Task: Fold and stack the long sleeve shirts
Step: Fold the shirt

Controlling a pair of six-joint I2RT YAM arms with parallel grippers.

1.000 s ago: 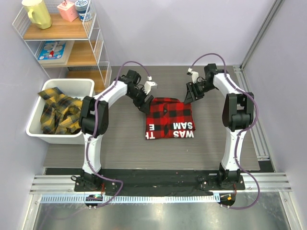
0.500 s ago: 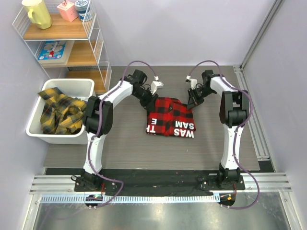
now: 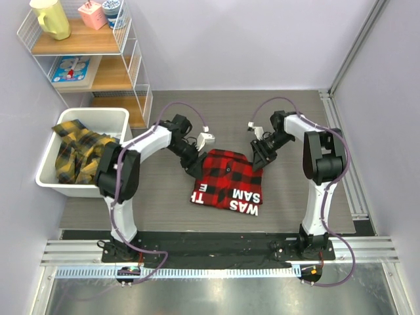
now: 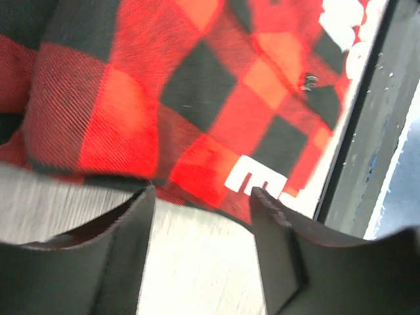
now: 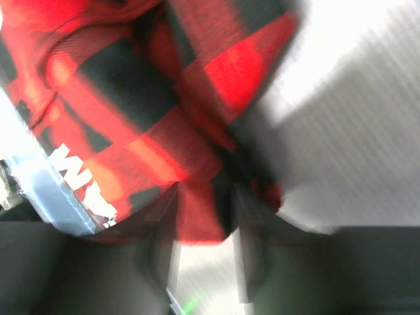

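Red shirt (image 3: 228, 187) slid nearer, skewed; long axis crosswise, collar (image 3: 226, 156) seemingly farthest.

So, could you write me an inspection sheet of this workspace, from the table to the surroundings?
Surface: grey wood-grain table, flat.
Job's things: red shirt folded, white lettering up, mid-table; yellow shirts heaped unfolded in a white bin at the left.
Clutter: nothing seen.
Grippers: left gripper open at the red shirt's far left corner; right gripper at its far right corner, cloth between its jaws, grip unclear in the blur.
Cables: purple cables arch in loops, none on the red shirt.
Surroundings: wire shelf at far left, a yellow jug on top.
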